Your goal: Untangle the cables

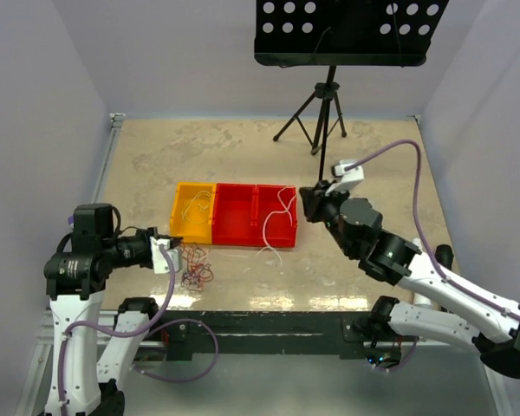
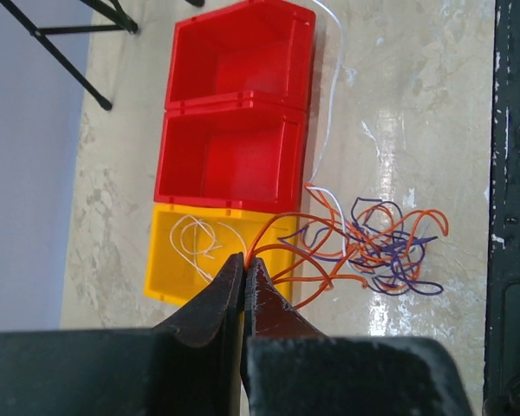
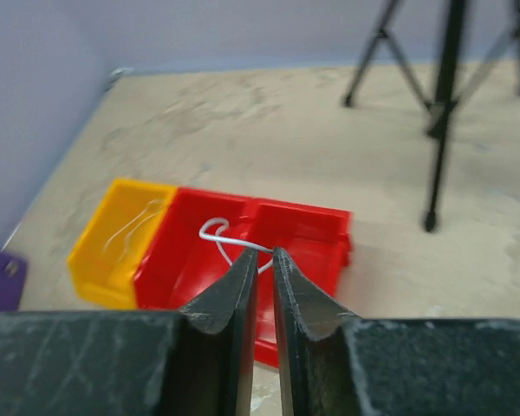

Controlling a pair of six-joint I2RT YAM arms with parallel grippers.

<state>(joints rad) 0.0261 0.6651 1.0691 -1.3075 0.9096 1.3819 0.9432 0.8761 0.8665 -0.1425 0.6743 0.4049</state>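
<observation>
The cables (image 1: 196, 267) lie as a tangle of thin orange, purple and white wires (image 2: 374, 247) on the table in front of the yellow bin. My left gripper (image 2: 244, 260) is shut on an orange strand that runs from its tips into the tangle; in the top view it (image 1: 176, 253) sits at the tangle's left edge. One white cable (image 1: 279, 227) hangs over the right red bin's front rim onto the table. My right gripper (image 3: 263, 254) hovers above that bin with its jaws a narrow gap apart, and the white cable (image 3: 215, 232) crosses its tips. In the top view it (image 1: 306, 204) is just right of the bin.
A yellow bin (image 1: 176, 222) holding loose white wires and two red bins (image 1: 236, 240) stand in a row mid-table. A black tripod (image 1: 324, 111) carrying a perforated music stand rises at the back. Purple hoses trail from both arms. A black rail (image 1: 269, 322) runs along the near edge.
</observation>
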